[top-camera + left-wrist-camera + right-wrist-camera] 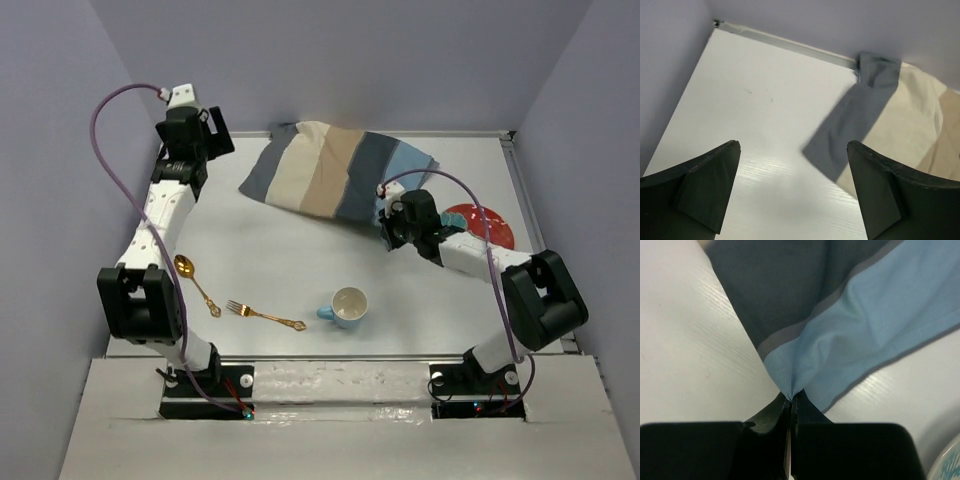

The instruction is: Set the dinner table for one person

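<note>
The dinner table (270, 260) is a white top. A striped cloth mat (330, 175) in grey, beige and blue lies rumpled at the back middle. My right gripper (388, 228) is shut on the mat's blue corner (790, 392), near the red plate (490, 225). My left gripper (205, 150) is open and empty, held above the table at the back left, beside the mat's grey end (860, 115). A gold spoon (195, 280), a gold fork (262, 314) and a blue cup (347, 306) lie near the front.
Grey-violet walls close in the left, back and right. A metal rail (350, 357) runs along the table's front edge, with the arm bases below it. A pale rim with blue marks shows at the right wrist view's bottom right corner (947, 465).
</note>
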